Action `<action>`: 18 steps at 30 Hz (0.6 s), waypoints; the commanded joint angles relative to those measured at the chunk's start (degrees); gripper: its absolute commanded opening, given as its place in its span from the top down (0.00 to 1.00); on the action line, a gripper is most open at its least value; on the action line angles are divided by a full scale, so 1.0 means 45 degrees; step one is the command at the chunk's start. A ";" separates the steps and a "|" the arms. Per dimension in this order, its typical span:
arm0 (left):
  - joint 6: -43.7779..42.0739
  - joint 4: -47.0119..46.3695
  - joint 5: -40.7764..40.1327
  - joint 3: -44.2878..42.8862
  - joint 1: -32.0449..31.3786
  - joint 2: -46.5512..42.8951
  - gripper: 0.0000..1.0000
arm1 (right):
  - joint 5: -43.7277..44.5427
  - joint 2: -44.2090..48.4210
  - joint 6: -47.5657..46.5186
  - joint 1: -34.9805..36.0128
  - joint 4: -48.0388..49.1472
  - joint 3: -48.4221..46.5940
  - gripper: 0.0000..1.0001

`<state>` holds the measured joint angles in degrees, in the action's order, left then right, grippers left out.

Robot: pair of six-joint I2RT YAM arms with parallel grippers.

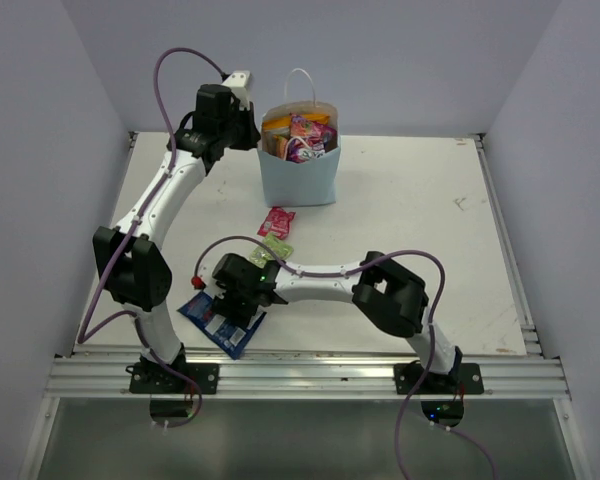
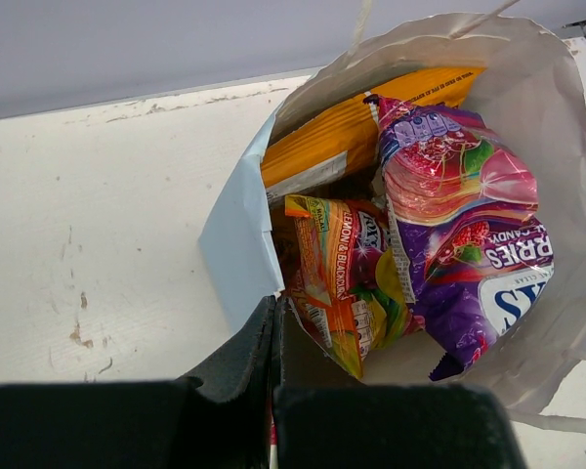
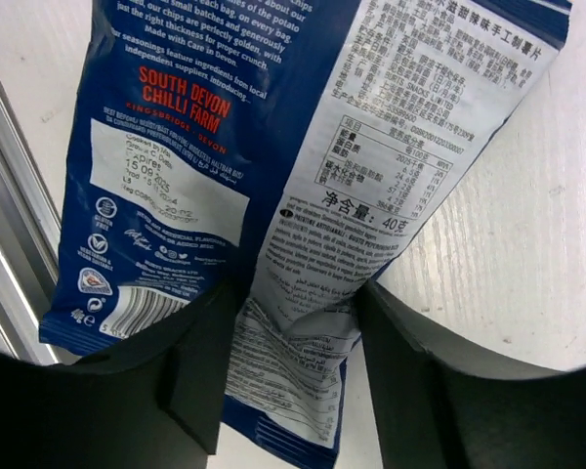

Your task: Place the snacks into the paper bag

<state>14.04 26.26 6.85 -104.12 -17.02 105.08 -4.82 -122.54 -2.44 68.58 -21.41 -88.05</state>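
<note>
The pale blue paper bag stands upright at the back of the table. In the left wrist view it holds an orange chip bag, a purple candy bag and a yellow-red candy bag. My left gripper is shut on the bag's left rim, one finger outside and one inside. My right gripper is low at the near edge, its fingers pinching the crumpled blue-white packet. A pink sachet and a green sachet lie between.
The white table is walled at the back and both sides. A metal rail runs along the near edge, just in front of the blue-white packet; it also shows in the right wrist view. The bag's loop handle stands above its mouth.
</note>
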 commanded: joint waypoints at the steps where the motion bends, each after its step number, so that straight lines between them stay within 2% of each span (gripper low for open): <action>1: -0.0250 -0.0269 0.0020 0.0090 0.0109 -0.0772 1.00 | 0.2005 -0.1675 -0.0123 0.0034 -0.1375 0.0797 0.47; 2: -0.0250 -0.0289 0.0040 0.0090 0.0129 -0.0772 1.00 | 0.2163 -0.1810 -0.0026 0.0034 -0.1356 0.0817 0.53; 3: -0.0250 -0.0289 0.0040 0.0090 0.0129 -0.0734 1.00 | 0.2281 -0.1928 0.0014 0.0034 -0.1336 0.0855 0.72; 6: -0.0250 -0.0289 0.0098 0.0109 0.0129 -0.0694 1.00 | 0.2594 -0.2259 0.0170 0.0015 -0.1530 0.0817 1.00; 8: -0.0250 -0.0328 0.0157 0.0110 0.0148 -0.0655 1.00 | 0.2749 -0.2067 0.0287 0.0015 -0.1648 0.0817 1.00; 11: -0.0250 -0.0328 0.0157 0.0070 0.0148 -0.0675 1.00 | 0.3859 -0.0625 0.0444 -0.0082 -0.1998 0.0973 1.00; 15: -0.0269 -0.0250 0.0157 0.0031 0.0148 -0.0714 1.00 | 0.5128 0.2692 0.1263 -0.0882 -0.3147 0.0623 1.00; 16: -0.0288 -0.0211 0.0138 0.0051 0.0148 -0.0733 1.00 | 0.5520 0.3995 0.1322 -0.1174 -0.3501 -0.0036 1.00; 18: -0.0308 -0.0250 0.0157 0.0032 0.0148 -0.0772 1.00 | 0.6804 0.5292 0.1207 -0.1390 -0.4533 -0.1033 1.00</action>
<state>13.89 26.22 7.09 -103.96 -16.88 104.97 12.93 -113.10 1.78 65.54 -32.58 -85.62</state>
